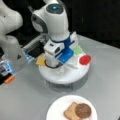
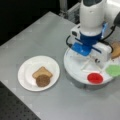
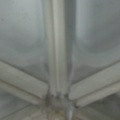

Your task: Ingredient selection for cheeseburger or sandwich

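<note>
On the white plate (image 1: pixel 53 108) (image 2: pixel 25 67) a tan toast slice (image 1: pixel 70 112) (image 2: pixel 41 72) lies with the dark-brown patty (image 1: pixel 83 110) (image 2: pixel 43 80) overlapping it. The white round divided tray (image 1: pixel 62 77) (image 2: pixel 72 70) holds the yellow cheese square (image 1: pixel 40 60), the green lettuce (image 1: pixel 78 50) (image 2: pixel 113 70), the red tomato disc (image 1: pixel 85 60) (image 2: pixel 95 78) and another toast slice (image 2: pixel 115 49). My gripper (image 1: pixel 53 64) (image 2: pixel 93 60) is lowered onto the tray near its centre, beside the cheese; its fingertips are hidden. The wrist view shows only the tray's dividers (image 3: pixel 56 50) close up.
The arm's base and a dark box (image 1: pixel 35 51) stand behind the tray in a front view's left. An orange-tipped object (image 1: pixel 9 79) lies at the left edge. Grey tabletop (image 2: pixel 37 32) surrounds plate and tray; a dark perforated edge (image 2: pixel 15 110) borders it.
</note>
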Robot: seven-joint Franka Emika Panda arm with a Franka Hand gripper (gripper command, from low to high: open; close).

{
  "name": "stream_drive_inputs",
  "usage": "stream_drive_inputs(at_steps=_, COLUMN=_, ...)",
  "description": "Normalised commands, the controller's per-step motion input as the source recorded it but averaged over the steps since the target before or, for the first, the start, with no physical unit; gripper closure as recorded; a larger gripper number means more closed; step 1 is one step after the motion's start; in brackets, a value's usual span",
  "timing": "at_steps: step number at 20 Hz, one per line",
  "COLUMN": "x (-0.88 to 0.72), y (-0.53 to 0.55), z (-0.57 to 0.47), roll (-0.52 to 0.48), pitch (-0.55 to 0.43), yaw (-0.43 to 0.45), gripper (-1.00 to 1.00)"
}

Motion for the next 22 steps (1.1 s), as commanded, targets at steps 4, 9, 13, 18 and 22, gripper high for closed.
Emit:
stream_drive_inputs(at_steps=4, x=-0.05, y=-0.10, z=-0.02, roll=-0.174, pitch=0.017, yaw=0.180, gripper=-1.00)
stream_drive_inputs(at_steps=9, x=-0.21, y=-0.02, z=0.04, roll=-0.133, pitch=0.052, yaw=0.136, gripper=-1.00)
stream_drive_inputs(at_steps=13, x=-0.28, y=0.08, z=0.05, roll=-0.091, pitch=0.039, yaw=0.092, gripper=-1.00)
stream_drive_inputs(at_steps=18, x=-0.20, y=0.11, z=0.00, roll=-0.064, pitch=-0.011, yaw=0.089, gripper=-1.00)
stream_drive_inputs(at_steps=22, x=-0.08, y=0.08, z=-0.04, roll=-0.041, pitch=-0.046, yaw=0.102, gripper=-1.00)
